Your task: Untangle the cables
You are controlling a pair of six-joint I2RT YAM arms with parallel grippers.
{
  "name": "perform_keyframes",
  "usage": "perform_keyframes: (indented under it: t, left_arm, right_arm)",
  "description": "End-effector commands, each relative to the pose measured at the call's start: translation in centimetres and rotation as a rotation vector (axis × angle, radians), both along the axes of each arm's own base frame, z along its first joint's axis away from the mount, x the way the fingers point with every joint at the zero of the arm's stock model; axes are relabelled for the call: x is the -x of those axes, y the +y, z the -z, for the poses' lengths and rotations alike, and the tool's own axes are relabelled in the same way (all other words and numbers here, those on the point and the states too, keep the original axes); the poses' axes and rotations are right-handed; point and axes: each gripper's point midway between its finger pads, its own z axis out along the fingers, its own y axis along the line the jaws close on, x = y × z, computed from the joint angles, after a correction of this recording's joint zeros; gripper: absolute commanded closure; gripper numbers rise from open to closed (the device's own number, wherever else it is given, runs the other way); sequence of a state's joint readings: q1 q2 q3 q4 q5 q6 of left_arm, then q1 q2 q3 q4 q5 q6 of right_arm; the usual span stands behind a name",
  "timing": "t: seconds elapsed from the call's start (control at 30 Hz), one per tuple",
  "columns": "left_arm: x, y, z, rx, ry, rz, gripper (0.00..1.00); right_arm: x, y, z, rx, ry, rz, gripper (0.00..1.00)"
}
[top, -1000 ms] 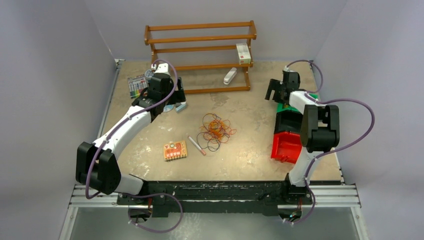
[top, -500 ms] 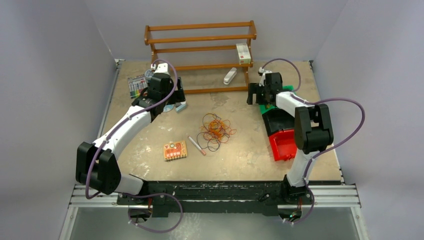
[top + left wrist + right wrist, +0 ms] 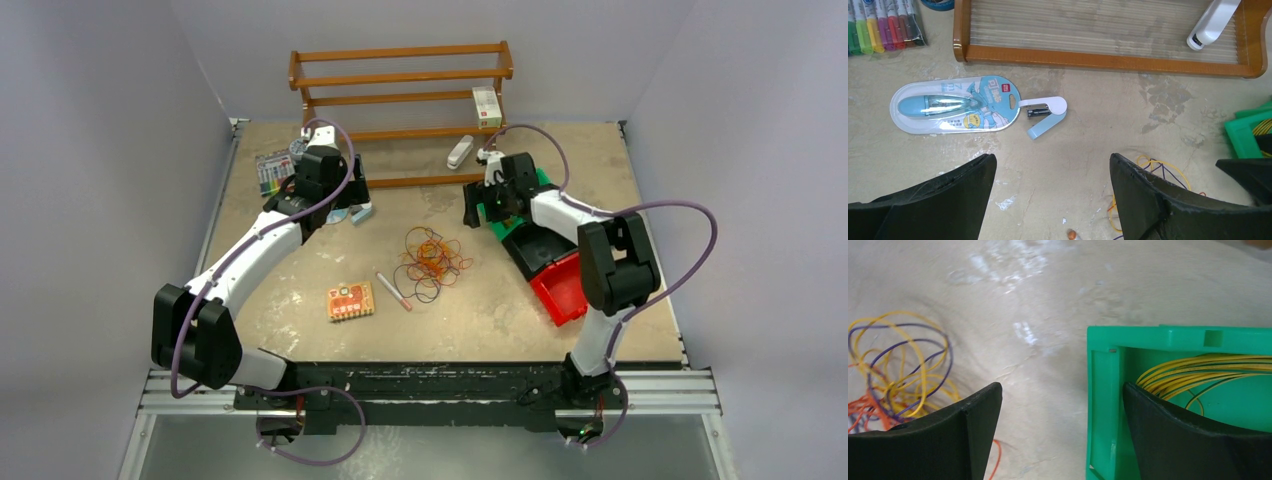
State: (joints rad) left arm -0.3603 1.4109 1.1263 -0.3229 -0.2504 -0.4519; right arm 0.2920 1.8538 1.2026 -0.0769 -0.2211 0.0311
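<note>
Cables (image 3: 432,262) unmoved | right arm (image 3: 560,211) swung left toward them | left jaws spread | right jaws spread

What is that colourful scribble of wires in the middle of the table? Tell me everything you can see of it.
It is a loose tangle of cables: very thin, springy-looking wire loops in yellow, orange-red and dark blue-purple, overlapping and threaded through one another. It lies low on the table, near the middle, with a few loops straying out at its edges. A pen lies just to its left; whether they touch cannot be told. Nothing holds it.
</note>
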Motion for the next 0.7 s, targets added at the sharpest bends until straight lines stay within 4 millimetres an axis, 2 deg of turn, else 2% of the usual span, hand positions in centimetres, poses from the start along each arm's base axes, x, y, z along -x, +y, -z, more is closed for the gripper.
perform_keyframes:
  t: [0.0,0.13,0.23,0.33,0.4,0.53,0.67]
  left_arm:
    - [-0.9,0.3,-3.6,0.016,-0.094,-0.015,0.17]
    - [-0.9,0.3,-3.8,0.018,-0.098,-0.015,0.17]
    - [-0.9,0.3,-3.7,0.019,-0.097,-0.016,0.17]
    - [-0.9,0.3,-3.6,0.019,-0.094,-0.015,0.17]
    - [-0.9,0.3,-3.7,0.019,-0.095,-0.017,0.17]
    - [-0.9,0.4,-3.6,0.018,-0.093,-0.018,0.17]
    - [-0.9,0.4,-3.5,0.023,-0.09,-0.02,0.17]
  right_arm:
    - [2.3,3.0,-2.3,-0.063,-0.022,-0.151,0.09]
    - [4.2,4.5,-2.8,-0.096,-0.006,-0.243,0.09]
    - [5.0,4.7,-3.9,-0.114,-0.018,-0.274,0.09]
    - [4.7,4.3,-5.9,-0.108,-0.068,-0.238,0.09]
    - [4.2,3.8,-8.1,-0.118,-0.124,-0.174,0.09]
    - [2.9,0.7,-12.6,-0.119,-0.272,0.099,0.09]
    - [3.6,-4.3,-16.2,-0.186,-0.362,0.499,0.09]
